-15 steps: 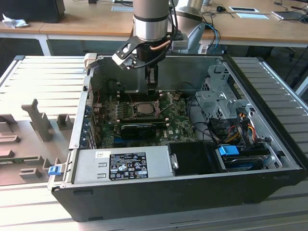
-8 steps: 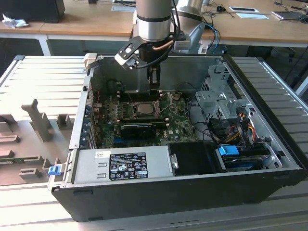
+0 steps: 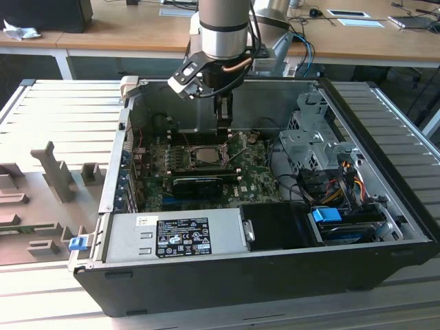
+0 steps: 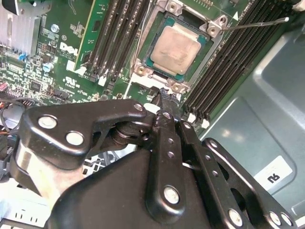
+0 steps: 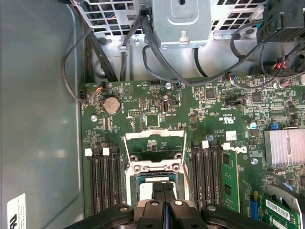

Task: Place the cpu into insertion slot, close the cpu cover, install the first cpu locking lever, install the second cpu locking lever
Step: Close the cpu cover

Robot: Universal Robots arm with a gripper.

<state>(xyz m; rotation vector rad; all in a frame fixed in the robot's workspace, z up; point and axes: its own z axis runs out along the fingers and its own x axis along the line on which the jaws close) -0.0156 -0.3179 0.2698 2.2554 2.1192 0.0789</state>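
Second wrist view showed the cpu [image 4: 176,47] seated flat in the insertion slot [image 4: 145,45], mid-board between the memory slots [image 4: 119,33]; first wrist view showed the cpu cover [image 5: 155,135] flipped open beyond it. Exterior view: arm [image 3: 221,27] vertical over the case [image 3: 275,275], gripper [image 3: 222,134] pointing down beside the slot, fingers pinched together, empty

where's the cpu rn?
In the second wrist view the cpu sits in the insertion slot, between the two banks of black memory slots, just past the end effector tips.
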